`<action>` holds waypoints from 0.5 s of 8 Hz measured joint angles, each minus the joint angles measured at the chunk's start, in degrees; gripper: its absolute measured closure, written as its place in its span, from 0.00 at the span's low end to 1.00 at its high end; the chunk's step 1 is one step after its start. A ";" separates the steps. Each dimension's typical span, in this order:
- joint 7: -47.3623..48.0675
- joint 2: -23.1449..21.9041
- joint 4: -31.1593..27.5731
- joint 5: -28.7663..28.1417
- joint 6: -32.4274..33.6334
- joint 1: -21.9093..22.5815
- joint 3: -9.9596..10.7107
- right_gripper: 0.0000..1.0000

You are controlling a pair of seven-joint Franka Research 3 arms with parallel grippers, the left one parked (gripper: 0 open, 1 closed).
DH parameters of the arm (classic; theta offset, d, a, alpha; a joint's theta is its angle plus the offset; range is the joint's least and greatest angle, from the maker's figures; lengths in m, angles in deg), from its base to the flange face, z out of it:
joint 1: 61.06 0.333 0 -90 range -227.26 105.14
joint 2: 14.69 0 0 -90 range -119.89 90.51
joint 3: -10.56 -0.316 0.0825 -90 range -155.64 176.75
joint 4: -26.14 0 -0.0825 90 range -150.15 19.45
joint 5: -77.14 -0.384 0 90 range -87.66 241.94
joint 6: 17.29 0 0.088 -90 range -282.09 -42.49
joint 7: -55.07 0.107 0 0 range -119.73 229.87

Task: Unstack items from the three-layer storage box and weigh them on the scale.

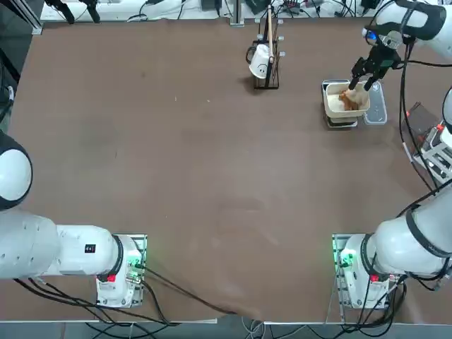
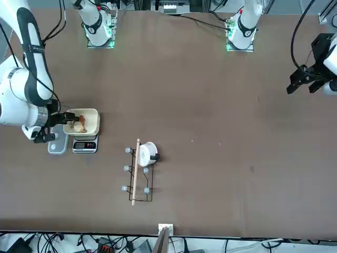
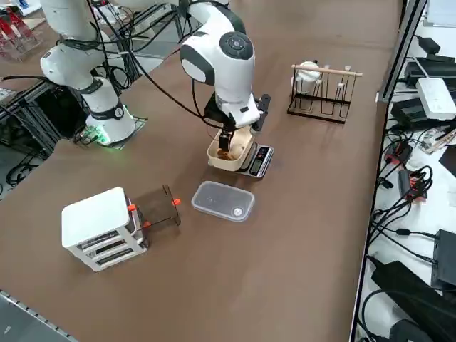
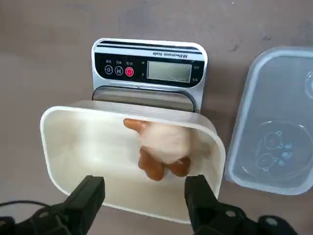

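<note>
The items [image 4: 164, 147], orange-brown lumps under a pale round piece, lie together in the cream square bowl [image 4: 63, 147]. The bowl stands on the scale [image 4: 149, 71], whose display panel shows beyond it. My right gripper [image 4: 144, 188] hangs just above the bowl's rim, open, with nothing between its fingers. From overhead, the gripper [image 1: 363, 79] is over the bowl [image 1: 330, 106] at the table's far right. The three-layer storage box [image 3: 100, 228], white with orange bits, stands apart in the right side view.
A clear flat plastic tray [image 4: 274, 132] lies right beside the scale. A dark upright rack with a white cup [image 1: 265, 62] stands to the left of the bowl. A thin dark frame with orange ends [image 3: 161, 206] sits by the storage box.
</note>
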 joint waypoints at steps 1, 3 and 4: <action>-0.12 -0.49 0.09 -0.01 0.02 -0.01 0.14 0.04; -5.61 -2.17 0.48 4.14 3.02 -0.24 1.76 0.23; -11.31 -3.14 0.53 9.52 4.62 -0.78 3.45 0.44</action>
